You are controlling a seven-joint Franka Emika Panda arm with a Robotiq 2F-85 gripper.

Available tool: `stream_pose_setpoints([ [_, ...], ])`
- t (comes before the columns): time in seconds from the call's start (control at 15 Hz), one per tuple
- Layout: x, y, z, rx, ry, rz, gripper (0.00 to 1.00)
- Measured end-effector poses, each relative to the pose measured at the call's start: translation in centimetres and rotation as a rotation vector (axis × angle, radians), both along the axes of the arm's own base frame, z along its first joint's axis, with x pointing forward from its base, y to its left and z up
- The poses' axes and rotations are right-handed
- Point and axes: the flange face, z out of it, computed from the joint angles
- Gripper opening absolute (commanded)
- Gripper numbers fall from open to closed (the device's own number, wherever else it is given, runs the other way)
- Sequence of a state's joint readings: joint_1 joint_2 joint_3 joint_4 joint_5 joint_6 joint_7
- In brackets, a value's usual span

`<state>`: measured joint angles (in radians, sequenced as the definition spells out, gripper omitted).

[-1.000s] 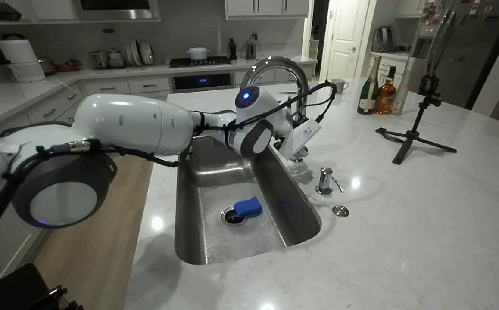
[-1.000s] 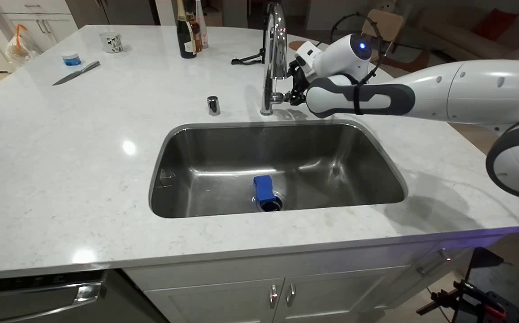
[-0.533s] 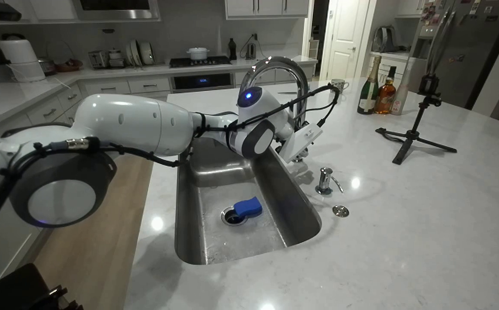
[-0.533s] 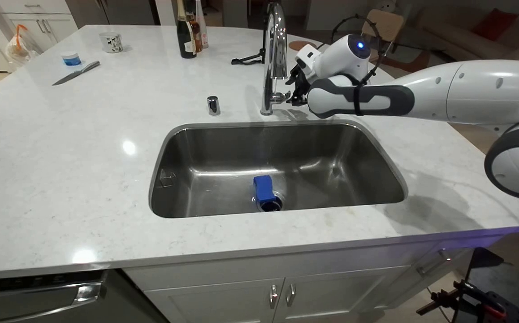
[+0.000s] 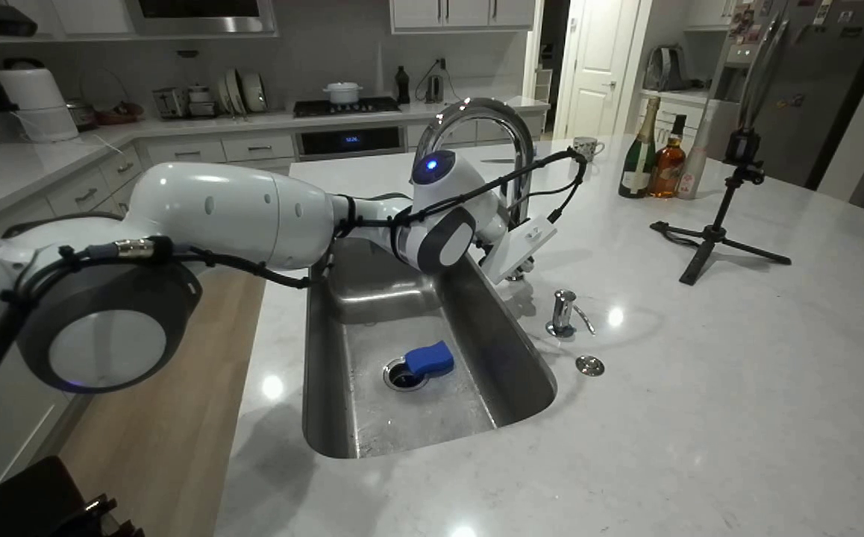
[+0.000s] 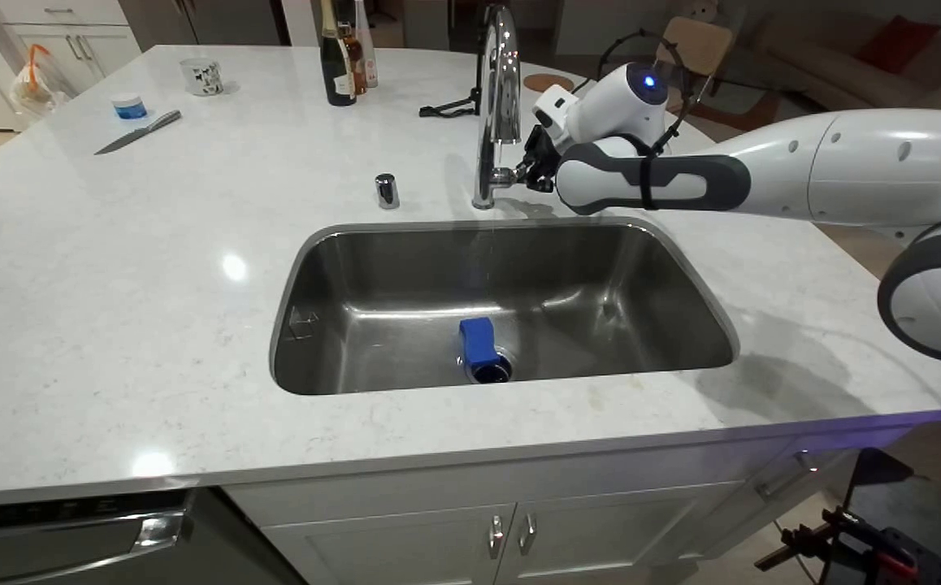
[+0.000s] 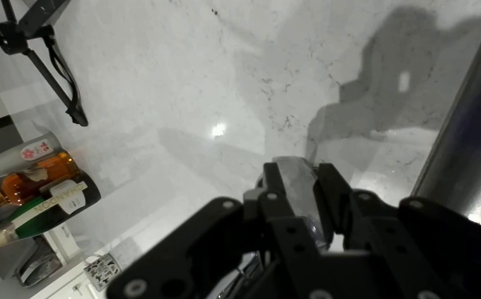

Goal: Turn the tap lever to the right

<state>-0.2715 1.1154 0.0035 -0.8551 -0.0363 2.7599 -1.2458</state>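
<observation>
At the sink [image 6: 405,268] edge of the surface [image 6: 153,325], we see the hand [image 7: 300,171], nearly closed, gripping the tap lever [image 7: 301,186].

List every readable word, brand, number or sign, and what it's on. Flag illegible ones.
"CHANDON": cream band on the green glass bottle, wrist view.
Too small or blurred to read:
labels on the amber glass bottle and frosted pale glass bottle;
digits on the blue-lit black oven panel;
markings on the black-and-white patterned mug;
anything on the dark grey fridge.
</observation>
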Motion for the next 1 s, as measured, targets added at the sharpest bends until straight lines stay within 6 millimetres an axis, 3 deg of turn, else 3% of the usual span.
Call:
stream_pose_setpoints([
  [0.07,0.0,0.0,0.0,0.0,0.0,0.0,0.07],
  [0.13,0.0,0.0,0.0,0.0,0.0,0.0,0.53],
  [0.27,0.0,0.0,0.0,-0.001,0.0,0.0,0.6],
  [0.6,0.2,0.4,0.3,-0.003,-0.007,-0.003,0.98],
  [1.0,0.5,1.2,1.3,0.007,-0.032,-0.006,1.0],
])
